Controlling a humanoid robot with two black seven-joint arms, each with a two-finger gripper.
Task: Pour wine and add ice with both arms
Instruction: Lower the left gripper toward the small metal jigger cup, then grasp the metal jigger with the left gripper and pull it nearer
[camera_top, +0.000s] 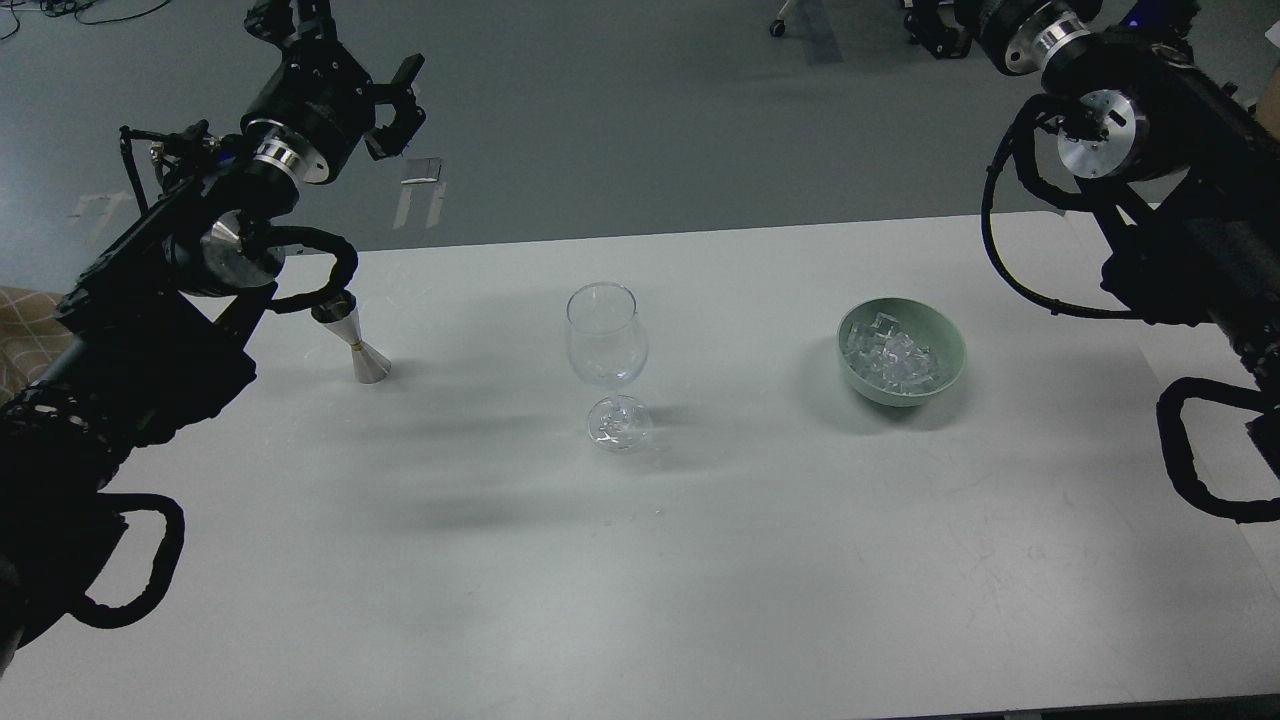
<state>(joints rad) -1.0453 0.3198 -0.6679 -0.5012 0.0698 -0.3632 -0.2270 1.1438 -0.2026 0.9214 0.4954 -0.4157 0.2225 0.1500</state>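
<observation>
Nearest on the tabletop (700, 600) sits one empty wine glass (606, 350), with one metal jigger (355, 345) left and one green bowl (902, 352) of ice (890, 355) right, while the left claw (395, 105) hangs spread, holding nothing, and the right claw is out of view.

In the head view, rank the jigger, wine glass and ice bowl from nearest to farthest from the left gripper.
From the left gripper:
1. Jigger, table's left side, partly behind the arm.
2. Wine glass, centre.
3. Green bowl of ice, right side.
</observation>
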